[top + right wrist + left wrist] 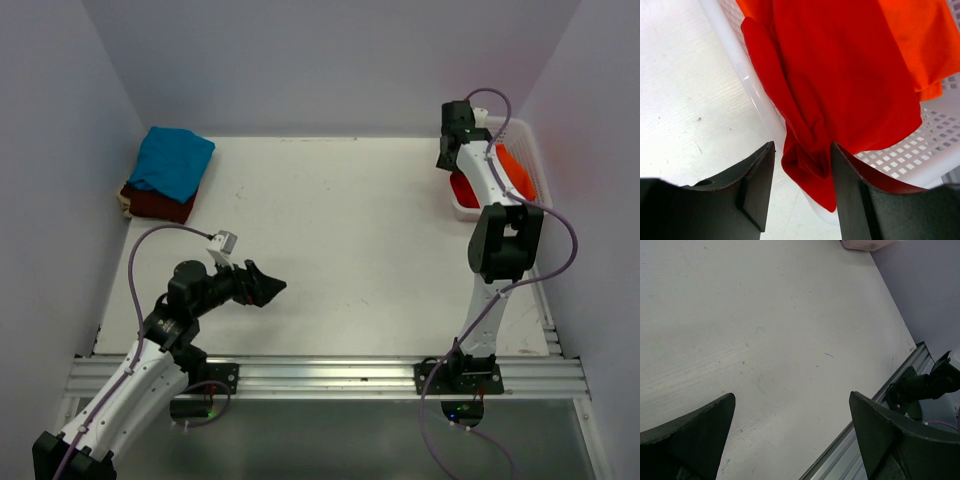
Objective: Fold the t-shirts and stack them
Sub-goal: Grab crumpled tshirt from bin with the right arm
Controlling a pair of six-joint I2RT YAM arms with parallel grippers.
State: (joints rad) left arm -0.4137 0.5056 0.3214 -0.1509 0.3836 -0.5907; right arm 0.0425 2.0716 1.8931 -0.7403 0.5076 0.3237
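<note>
A teal blue t-shirt (172,160) lies folded on a dark maroon t-shirt (158,203) at the table's far left corner. The bright red t-shirt (840,75) hangs over the rim of the white lattice basket (757,95), and the orange t-shirt (920,35) lies behind it inside. My right gripper (802,145) is closing, its fingers standing on either side of a hanging fold of the red t-shirt. From above, that right gripper (447,160) is at the basket's left edge. My left gripper (270,288) (792,396) hovers open over bare table, holding nothing.
The basket (522,135) stands at the far right against the wall. Grey walls close in the table on three sides. A metal rail (330,375) runs along the near edge, carrying both arm bases. The right arm's base (925,385) shows in the left wrist view.
</note>
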